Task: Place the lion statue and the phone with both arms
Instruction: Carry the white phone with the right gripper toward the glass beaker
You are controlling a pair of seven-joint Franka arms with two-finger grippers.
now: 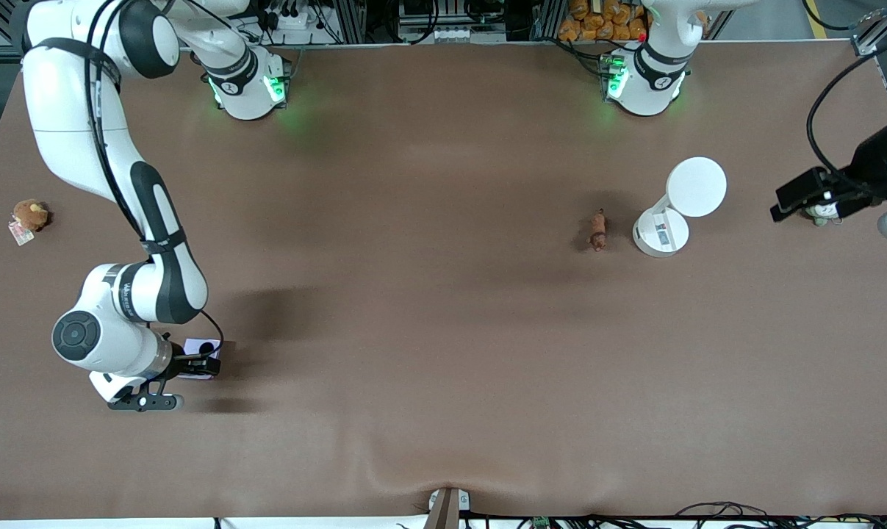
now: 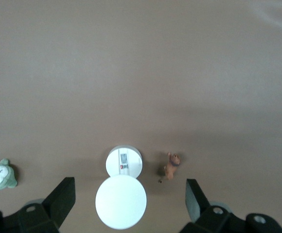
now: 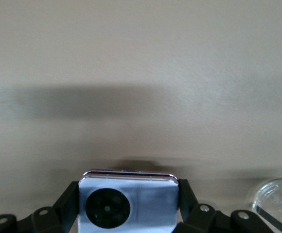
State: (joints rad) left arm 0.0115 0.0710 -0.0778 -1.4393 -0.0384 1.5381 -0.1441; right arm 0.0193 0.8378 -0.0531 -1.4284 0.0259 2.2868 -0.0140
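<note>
The lion statue (image 1: 598, 229) is a tiny reddish-brown figurine standing on the brown table toward the left arm's end, beside a white container. It also shows in the left wrist view (image 2: 171, 166). My left gripper (image 1: 796, 202) is open and empty, up in the air near the table's end, apart from the lion; in the left wrist view (image 2: 130, 199) its fingers stand wide apart. My right gripper (image 1: 197, 365) is shut on the lilac phone (image 1: 199, 351), low at the table toward the right arm's end. In the right wrist view the phone (image 3: 146, 199) sits between the fingers (image 3: 70, 201).
A white container (image 1: 660, 231) with a round white top (image 1: 697, 187) stands next to the lion. A grey-green plush toy (image 1: 821, 213) lies under the left gripper. A round brown plush with a tag (image 1: 30, 215) lies at the right arm's end of the table.
</note>
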